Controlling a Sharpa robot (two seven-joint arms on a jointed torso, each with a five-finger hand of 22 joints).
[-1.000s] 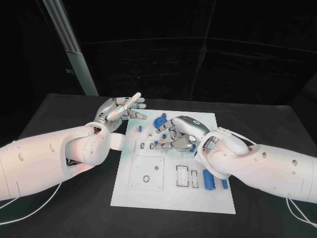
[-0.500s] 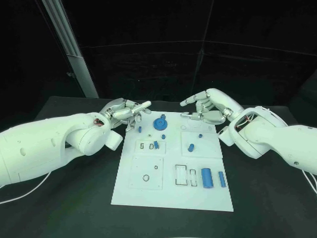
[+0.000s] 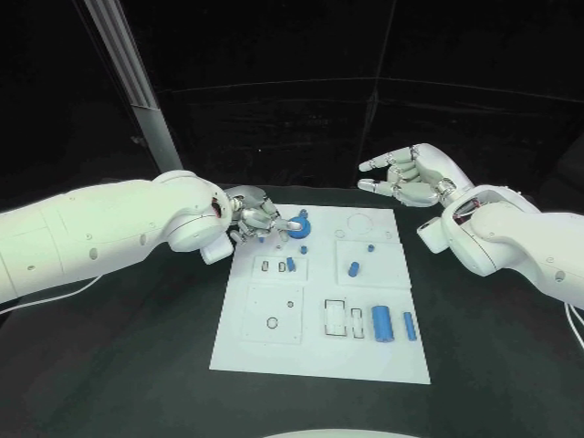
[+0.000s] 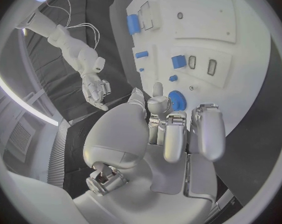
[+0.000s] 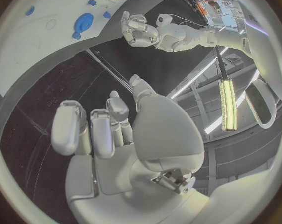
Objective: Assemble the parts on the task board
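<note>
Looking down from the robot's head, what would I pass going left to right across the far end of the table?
Left hand → round blue part → bare far corner of the task board → right hand.

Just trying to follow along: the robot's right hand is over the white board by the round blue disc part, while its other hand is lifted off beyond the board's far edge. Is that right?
Not quite: the hands are swapped. In the head view the left hand is in the air near the round blue disc part on the white task board, and the right hand is raised beyond its far edge, holding nothing.

no readable text, labels or numbers
</note>
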